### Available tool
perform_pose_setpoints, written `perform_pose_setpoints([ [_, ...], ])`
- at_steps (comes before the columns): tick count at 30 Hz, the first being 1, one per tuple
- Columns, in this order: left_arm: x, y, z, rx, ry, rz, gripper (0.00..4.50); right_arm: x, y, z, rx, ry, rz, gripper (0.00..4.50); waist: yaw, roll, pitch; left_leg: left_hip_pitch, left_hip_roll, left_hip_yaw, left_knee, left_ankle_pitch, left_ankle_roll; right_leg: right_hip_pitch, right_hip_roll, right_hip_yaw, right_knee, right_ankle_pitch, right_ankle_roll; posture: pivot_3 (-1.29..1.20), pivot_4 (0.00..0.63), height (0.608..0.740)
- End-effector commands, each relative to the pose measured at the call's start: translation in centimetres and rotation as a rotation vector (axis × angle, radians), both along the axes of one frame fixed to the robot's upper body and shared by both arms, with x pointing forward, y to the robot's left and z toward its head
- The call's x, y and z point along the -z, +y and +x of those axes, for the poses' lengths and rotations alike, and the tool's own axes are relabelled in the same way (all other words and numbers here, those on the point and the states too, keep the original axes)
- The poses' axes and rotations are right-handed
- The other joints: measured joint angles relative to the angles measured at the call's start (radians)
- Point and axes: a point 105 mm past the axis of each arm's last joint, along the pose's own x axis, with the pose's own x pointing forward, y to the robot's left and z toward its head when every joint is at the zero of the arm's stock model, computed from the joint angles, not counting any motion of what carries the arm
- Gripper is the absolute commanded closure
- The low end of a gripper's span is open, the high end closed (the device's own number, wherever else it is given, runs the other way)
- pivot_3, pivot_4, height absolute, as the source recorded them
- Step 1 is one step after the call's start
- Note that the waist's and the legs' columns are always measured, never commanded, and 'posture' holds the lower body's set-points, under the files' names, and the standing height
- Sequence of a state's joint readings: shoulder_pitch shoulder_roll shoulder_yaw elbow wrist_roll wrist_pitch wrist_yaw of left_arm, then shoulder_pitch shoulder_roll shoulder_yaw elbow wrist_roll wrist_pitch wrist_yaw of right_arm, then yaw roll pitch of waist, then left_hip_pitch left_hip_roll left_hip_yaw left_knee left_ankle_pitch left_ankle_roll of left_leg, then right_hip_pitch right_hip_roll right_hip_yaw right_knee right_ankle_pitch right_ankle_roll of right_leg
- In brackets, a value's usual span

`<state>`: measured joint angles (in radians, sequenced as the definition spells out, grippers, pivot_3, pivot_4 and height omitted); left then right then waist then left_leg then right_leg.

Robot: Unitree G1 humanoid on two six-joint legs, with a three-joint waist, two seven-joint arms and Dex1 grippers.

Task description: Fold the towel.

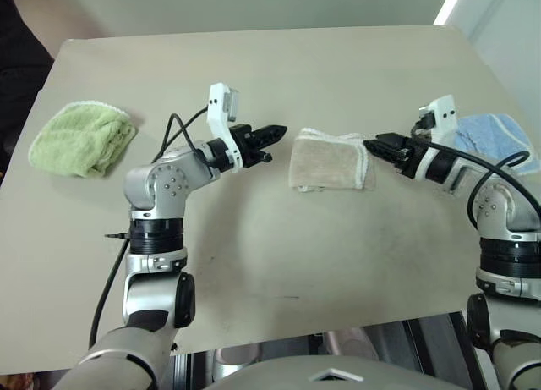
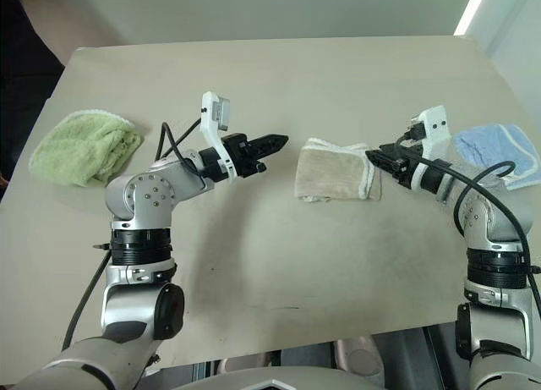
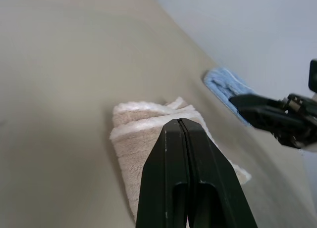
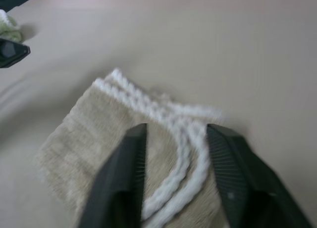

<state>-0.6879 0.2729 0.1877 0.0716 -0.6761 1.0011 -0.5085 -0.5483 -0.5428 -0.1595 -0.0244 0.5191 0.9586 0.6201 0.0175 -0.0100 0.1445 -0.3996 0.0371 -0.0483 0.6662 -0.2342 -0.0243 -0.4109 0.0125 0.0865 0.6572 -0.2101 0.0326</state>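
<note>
towel point(image 1: 330, 162) folded, between hands | right hand point(image 4: 176, 154) apparently spread, just beside

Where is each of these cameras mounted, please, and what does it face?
Head views: look forward and down on the table, both arms, the towel between them.
Left wrist: looks along the shut left tool to the towel.
Right wrist: looks along the open right tool over the towel's edging.
All share the towel.

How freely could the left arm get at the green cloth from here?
Probably freely: the green cloth lies alone on the table beside the left end effector, which is shut and points away from it.
</note>
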Motion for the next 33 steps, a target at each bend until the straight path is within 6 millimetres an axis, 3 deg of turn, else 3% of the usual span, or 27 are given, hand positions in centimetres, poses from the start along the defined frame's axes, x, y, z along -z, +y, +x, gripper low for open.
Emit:
perform_pose_setpoints([
  [1, -0.4, 0.1, -0.4, -0.013, -0.019, -0.016, 4.50, -0.1, -0.6, 0.4, 0.045, 0.093, 0.104, 1.08, 0.000, 0.000, 0.000, 0.000, 0.000, 0.000, 0.000, 0.000, 0.000, 0.000, 0.000, 0.000, 0.000, 0.000, 0.000, 0.00, 0.150, 0.740],
  [4, -0.3, 0.2, -0.5, -0.021, -0.013, -0.022, 4.50, 0.0, -0.5, 0.7, 0.058, 0.127, 0.145, 0.03, 0.000, 0.000, 0.000, 0.000, 0.000, 0.000, 0.000, 0.000, 0.000, -0.001, 0.000, 0.000, 0.000, 0.000, 0.000, 0.00, 0.150, 0.740],
  [14, -0.5, 0.7, -0.6, -0.056, -0.007, -0.058, 4.50, 2.0, -0.9, 2.4, 0.132, 0.167, 0.076, 0.03, 0.000, 0.000, 0.000, 0.000, 0.000, 0.000, -0.001, -0.002, 0.004, -0.002, 0.000, 0.000, 0.000, 0.001, -0.001, 0.00, 0.150, 0.740],
  [18, -0.7, 0.7, -0.6, -0.062, -0.012, -0.063, 4.50, 3.1, 0.1, 2.6, 0.098, 0.184, 0.043, 0.03, -0.001, 0.000, 0.000, 0.000, 0.000, 0.000, -0.002, -0.002, 0.004, -0.002, 0.000, 0.000, 0.000, 0.002, -0.002, 0.00, 0.150, 0.740],
  [24, -0.8, 0.9, -0.6, -0.075, -0.014, -0.074, 4.50, 2.6, 2.2, 2.5, 0.021, 0.199, 0.095, 0.03, -0.008, 0.000, 0.000, 0.000, 0.000, 0.000, -0.001, -0.001, 0.003, -0.003, 0.000, 0.000, 0.000, 0.003, -0.004, 0.00, 0.150, 0.740],
  [29, -0.7, 0.9, -0.7, -0.081, -0.012, -0.078, 4.50, 2.6, 2.5, 2.4, 0.011, 0.211, 0.110, 0.03, -0.007, 0.000, 0.000, 0.000, 0.000, 0.000, -0.002, -0.001, 0.003, -0.004, 0.000, 0.000, 0.001, 0.003, -0.004, 0.00, 0.150, 0.740],
  [33, -0.7, 0.9, -0.7, -0.085, -0.010, -0.079, 4.50, 2.5, 2.3, 2.2, 0.011, 0.213, 0.109, 0.94, -0.007, 0.000, 0.000, 0.000, 0.000, 0.000, -0.002, -0.001, 0.003, -0.004, 0.000, 0.000, 0.001, 0.003, -0.004, 0.00, 0.150, 0.740],
])
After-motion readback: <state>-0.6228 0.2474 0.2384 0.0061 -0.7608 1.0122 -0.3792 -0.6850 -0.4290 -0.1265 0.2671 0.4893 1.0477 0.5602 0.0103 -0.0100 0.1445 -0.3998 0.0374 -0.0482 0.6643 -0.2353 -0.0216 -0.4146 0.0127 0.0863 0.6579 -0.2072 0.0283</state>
